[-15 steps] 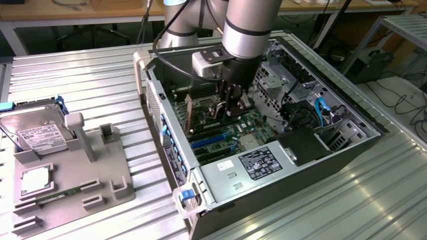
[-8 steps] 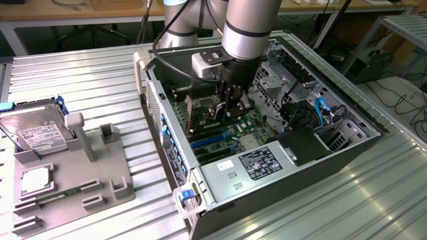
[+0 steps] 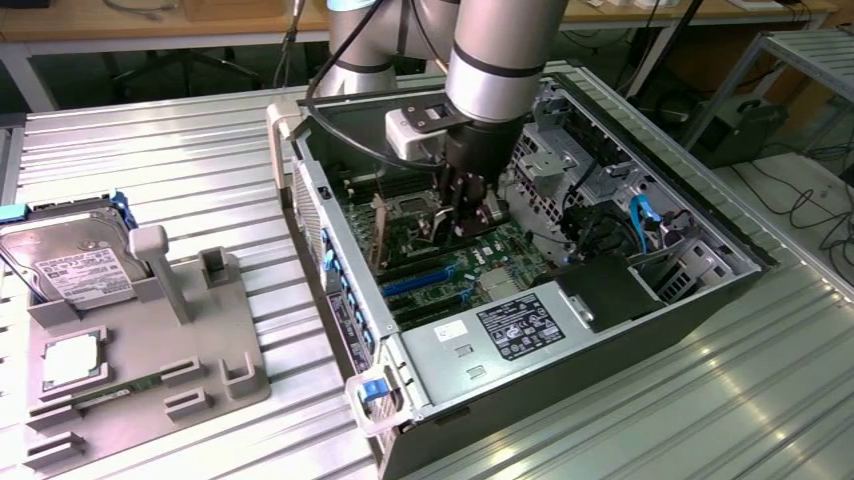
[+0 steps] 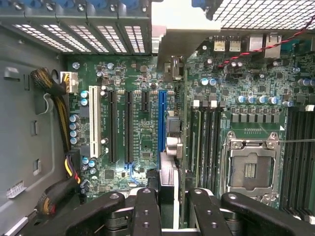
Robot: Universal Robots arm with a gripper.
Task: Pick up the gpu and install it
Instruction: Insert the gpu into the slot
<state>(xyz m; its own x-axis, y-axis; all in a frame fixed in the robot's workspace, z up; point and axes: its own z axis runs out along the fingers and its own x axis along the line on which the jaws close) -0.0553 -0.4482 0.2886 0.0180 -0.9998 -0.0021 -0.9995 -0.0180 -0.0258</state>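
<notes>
The gpu shows edge-on in the wrist view, a thin card standing upright between the two black fingers, with its silver bracket at the far end by the case's rear slots. It is off to one side of the long blue slot of the motherboard, toward the CPU socket. My gripper is shut on the card's top edge. In the exterior view the gripper reaches down inside the open computer case, low over the motherboard.
Beside the blue slot lie black slots and a white slot, and a yellow-black cable bundle. The CPU socket and memory slots lie on the other side. Outside the case, a grey fixture holds a hard drive.
</notes>
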